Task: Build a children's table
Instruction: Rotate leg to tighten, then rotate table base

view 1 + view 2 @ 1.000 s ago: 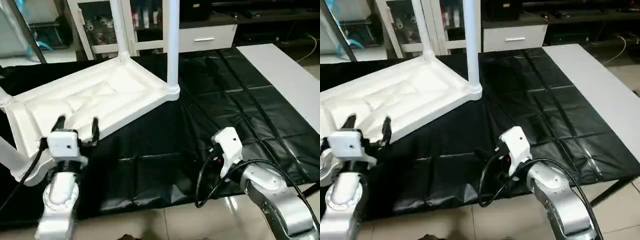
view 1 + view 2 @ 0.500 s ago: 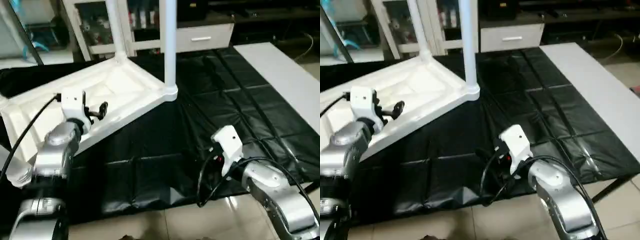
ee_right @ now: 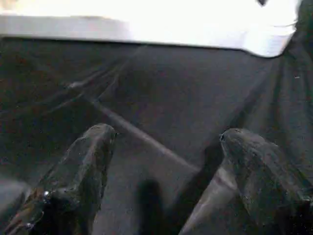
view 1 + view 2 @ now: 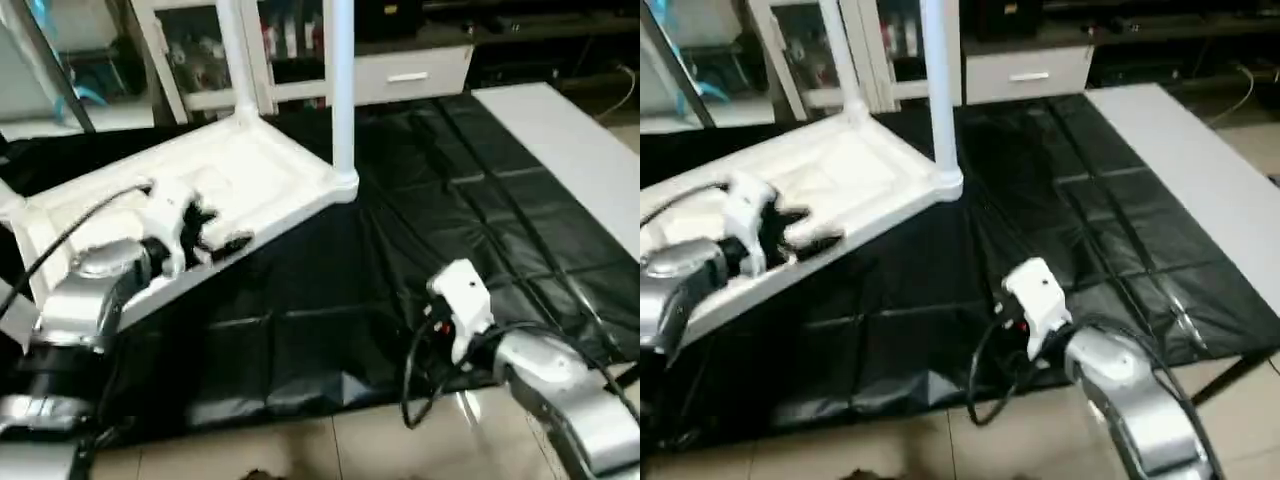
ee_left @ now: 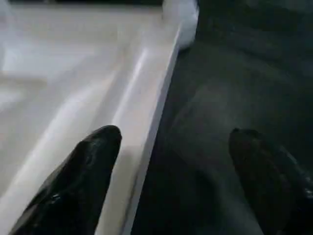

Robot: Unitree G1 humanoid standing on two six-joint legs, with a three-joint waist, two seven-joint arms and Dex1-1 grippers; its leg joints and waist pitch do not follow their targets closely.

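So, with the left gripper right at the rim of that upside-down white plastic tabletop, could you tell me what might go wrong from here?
1. The left gripper straddles the near rim of the white plastic tabletop, fingers open; closing off-centre could slip off the thin edge.
2. Two long white tube legs stand upright in their sockets; a shove or lift at the rim might tip or loosen them.
3. The shiny black table cover may let the top slide.

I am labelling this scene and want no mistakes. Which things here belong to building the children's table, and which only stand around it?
Part of the job:
- white tabletop, lying underside up
- two upright white legs in its far corner sockets
- left gripper, open, at the tabletop's near rim
- right gripper, open, empty

Only standing around:
- black-covered work table
- white cabinet behind
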